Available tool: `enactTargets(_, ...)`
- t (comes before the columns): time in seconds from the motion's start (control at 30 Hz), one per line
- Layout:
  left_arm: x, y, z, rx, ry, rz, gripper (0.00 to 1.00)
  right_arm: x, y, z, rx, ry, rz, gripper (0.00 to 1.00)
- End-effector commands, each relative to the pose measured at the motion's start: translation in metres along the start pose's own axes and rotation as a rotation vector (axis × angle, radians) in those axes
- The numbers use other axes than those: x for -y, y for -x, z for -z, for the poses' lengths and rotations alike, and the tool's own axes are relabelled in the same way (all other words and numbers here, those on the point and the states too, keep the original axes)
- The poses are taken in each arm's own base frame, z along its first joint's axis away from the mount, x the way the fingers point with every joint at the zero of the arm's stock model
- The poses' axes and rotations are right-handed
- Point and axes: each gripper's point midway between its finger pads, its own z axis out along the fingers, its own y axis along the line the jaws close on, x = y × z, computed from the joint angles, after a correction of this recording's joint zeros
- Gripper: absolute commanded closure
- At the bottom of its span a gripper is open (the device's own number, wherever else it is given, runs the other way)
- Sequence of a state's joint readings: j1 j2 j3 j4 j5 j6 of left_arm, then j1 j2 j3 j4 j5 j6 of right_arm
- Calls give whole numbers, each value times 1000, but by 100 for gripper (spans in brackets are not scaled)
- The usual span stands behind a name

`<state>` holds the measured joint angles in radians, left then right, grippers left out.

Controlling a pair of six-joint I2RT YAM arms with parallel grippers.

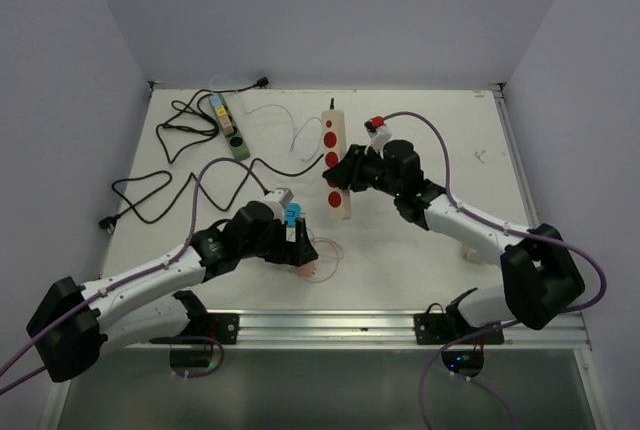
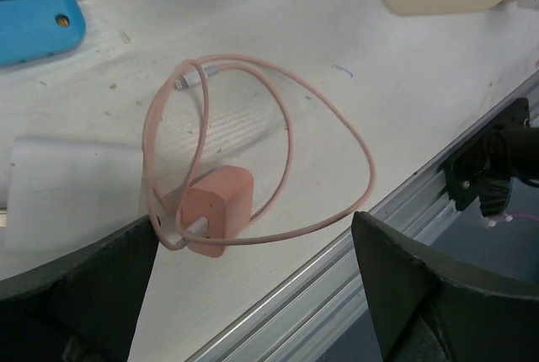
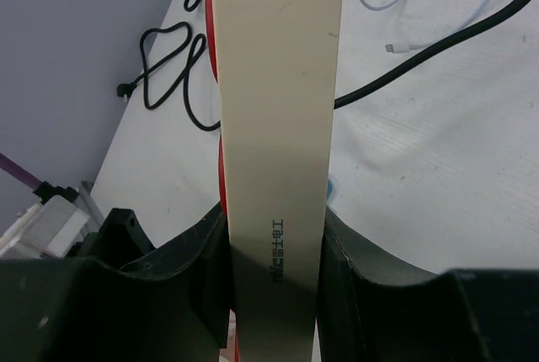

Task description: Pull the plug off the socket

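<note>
left gripper is wide open, right gripper clamps the power strip, but snagging the pink plug's cable could drag it off the table

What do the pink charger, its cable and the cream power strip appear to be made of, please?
The pink charger: probably matte moulded plastic, with rounded corners and no glare. Its cable: likely soft rubbery sheathing, since it lies in loose loops. The cream power strip: seemingly smooth hard plastic with a faint sheen and printed lettering.
</note>
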<state>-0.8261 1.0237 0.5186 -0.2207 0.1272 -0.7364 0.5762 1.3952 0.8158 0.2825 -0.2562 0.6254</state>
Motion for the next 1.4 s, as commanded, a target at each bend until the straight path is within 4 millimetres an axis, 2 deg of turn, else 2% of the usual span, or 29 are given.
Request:
enactTargets(0.0, 18, 49, 27, 162, 20, -34, 0, -60, 42, -5, 89, 168, 87, 100)
enactTargets(0.07, 21, 73, 49, 254, 55, -31, 0, -66, 40, -12, 71, 175, 91, 100)
enactTargets(0.13, 24, 91, 73, 347, 67, -19, 0, -83, 40, -18, 61, 203, 100, 100)
enactTargets(0.17, 25, 100, 86, 385, 86, -5, 0, -84, 34, -26, 40, 201, 97, 100)
enactTargets(0.2, 17, 112, 99, 456, 138, 11, 0, -99, 33, -28, 34, 228, 107, 100)
enactTargets(0.27, 12, 126, 131, 563, 168, 55, 0, -111, 27, -37, 17, 249, 115, 100)
enactTargets(0.37, -11, 147, 182, 781, 272, 132, 1, -139, 8, -55, -31, 292, 133, 100)
enactTargets(0.4, -14, 151, 194, 826, 281, 149, 1, -152, -8, -67, -67, 312, 146, 100)
enactTargets(0.47, -24, 157, 225, 935, 309, 196, 1, -164, -24, -80, -94, 317, 154, 100)
enactTargets(0.5, -27, 159, 233, 962, 322, 209, 1, -184, -31, -84, -102, 348, 162, 100)
enactTargets(0.53, -30, 158, 242, 985, 330, 220, 1, -180, -52, -99, -139, 332, 165, 100)
enactTargets(0.57, -31, 161, 252, 1014, 341, 230, 1, -193, -67, -103, -163, 357, 174, 100)
enactTargets(0.6, -32, 162, 257, 1025, 344, 234, 1, -208, -68, -108, -154, 388, 182, 100)
enactTargets(0.63, -33, 161, 258, 1024, 355, 229, 1, -203, -92, -122, -195, 387, 188, 100)
enactTargets(0.67, -31, 163, 261, 1026, 349, 226, 1, -223, -101, -124, -201, 432, 202, 100)
enactTargets(0.7, -30, 163, 261, 1021, 349, 220, 1, -226, -113, -131, -215, 439, 217, 100)
enactTargets(0.73, -30, 163, 260, 1015, 351, 218, 1, -219, -137, -145, -258, 426, 224, 100)
enactTargets(0.77, -30, 162, 259, 1008, 353, 216, 1, -227, -156, -148, -292, 445, 234, 100)
enactTargets(0.8, -30, 162, 258, 1002, 358, 211, 1, -238, -158, -153, -293, 463, 240, 99)
enactTargets(0.87, -31, 161, 257, 996, 363, 211, 1, -238, -184, -166, -332, 463, 242, 91)
enactTargets(0.9, -31, 161, 258, 998, 362, 213, 1, -237, -189, -171, -340, 456, 230, 87)
enactTargets(0.97, -32, 160, 258, 997, 363, 214, 1, -230, -202, -181, -354, 439, 218, 72)
enactTargets(1.0, -32, 160, 259, 998, 364, 213, 1, -227, -202, -185, -349, 425, 213, 65)
enactTargets(1.03, -33, 159, 258, 997, 367, 214, 1, -225, -204, -186, -348, 418, 218, 53)
enactTargets(1.13, -34, 158, 254, 983, 380, 210, 1, -221, -198, -187, -325, 393, 243, 33)
enactTargets(1.23, -34, 158, 248, 965, 390, 208, 1, -222, -180, -183, -288, 363, 287, 18)
enactTargets(1.3, -33, 159, 243, 947, 397, 201, 0, -215, -174, -178, -281, 332, 324, 15)
enactTargets(1.33, -32, 160, 242, 944, 397, 200, 0, -220, -153, -171, -236, 319, 334, 13)
enactTargets(1.37, -30, 161, 244, 946, 395, 202, 0, -210, -151, -167, -233, 291, 350, 13)
